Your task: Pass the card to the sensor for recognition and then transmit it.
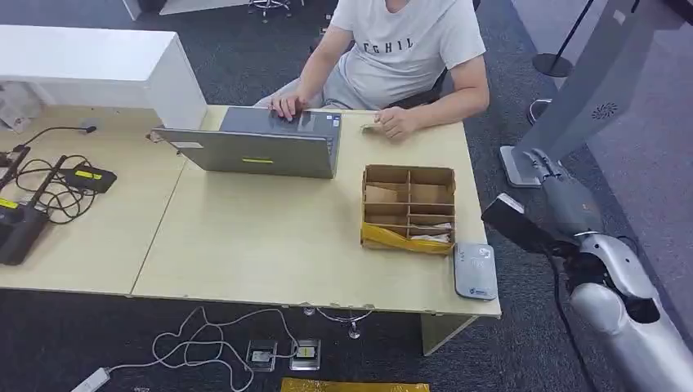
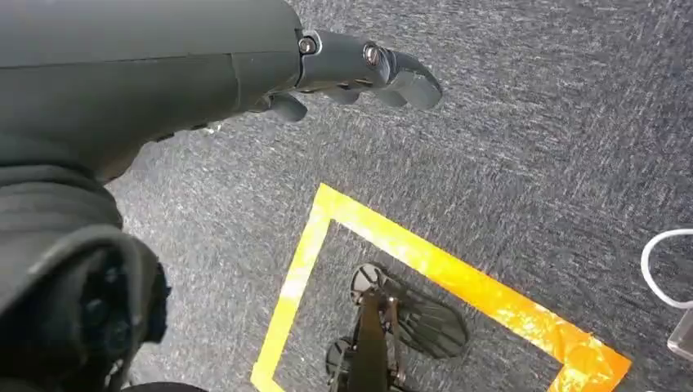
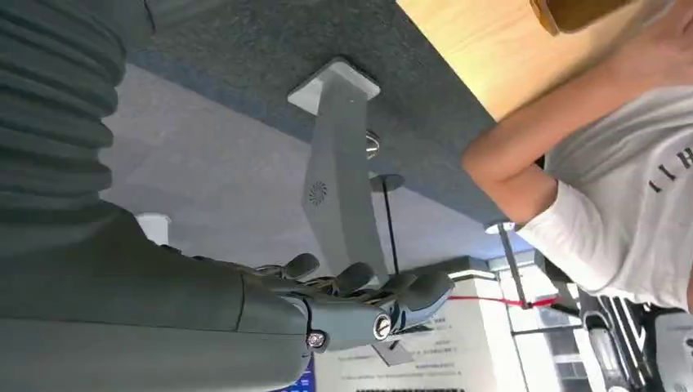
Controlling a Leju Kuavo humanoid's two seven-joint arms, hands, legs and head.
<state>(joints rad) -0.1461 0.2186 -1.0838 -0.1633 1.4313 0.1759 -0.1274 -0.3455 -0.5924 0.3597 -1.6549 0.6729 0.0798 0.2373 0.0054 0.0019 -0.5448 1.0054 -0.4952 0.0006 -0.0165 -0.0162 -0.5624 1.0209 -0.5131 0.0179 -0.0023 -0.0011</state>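
Pale wood table (image 1: 270, 245) spans the head view — a divided cardboard box (image 1: 409, 208) sits right of centre, cards (image 1: 431, 233) lying in its lower right compartments, and a grey card sensor (image 1: 475, 270) lies just beside its lower right corner near the table edge. At top, a person (image 1: 404, 49) works a laptop (image 1: 261, 147). The right hand (image 1: 543, 166) shows at right, its state unclear here.

Left wrist view: the left hand (image 2: 359, 73) hangs over carpet — fingers apart, holding nothing.

Right wrist view: the right hand's fingers are loosely spread, nothing held.
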